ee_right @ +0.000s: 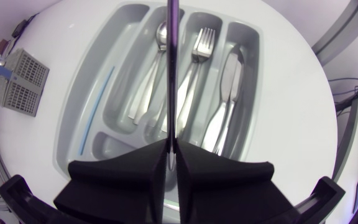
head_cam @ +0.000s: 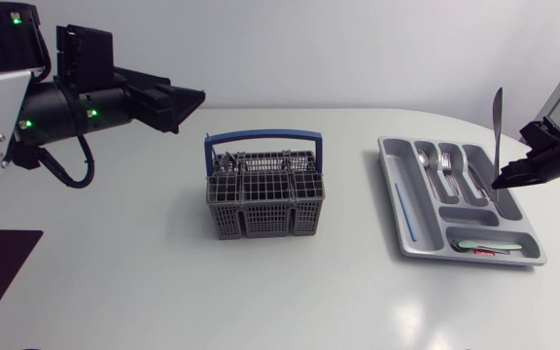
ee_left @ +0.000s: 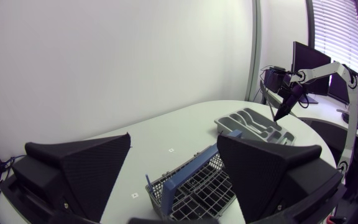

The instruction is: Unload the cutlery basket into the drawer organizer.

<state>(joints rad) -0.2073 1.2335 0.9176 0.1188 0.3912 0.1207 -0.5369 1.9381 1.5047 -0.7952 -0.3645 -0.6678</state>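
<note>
The cutlery basket (head_cam: 261, 219) stands in the middle of the desk (head_cam: 163, 282), with the drawer organizer (head_cam: 388, 170) well apart to its right. A spoon (ee_right: 160, 37) and a fork (ee_right: 204, 43) lie in neighbouring long compartments. The right gripper (head_cam: 502, 181) hangs over the organizer's right side, closed on an upright knife (head_cam: 496, 122), while the left gripper (head_cam: 178, 105) hovers behind and left of the basket.

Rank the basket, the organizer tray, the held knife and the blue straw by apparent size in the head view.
1. organizer tray
2. basket
3. knife, held upright in the right gripper. It is raised nearer the camera, so its lead over the straw is unsure.
4. blue straw
</note>
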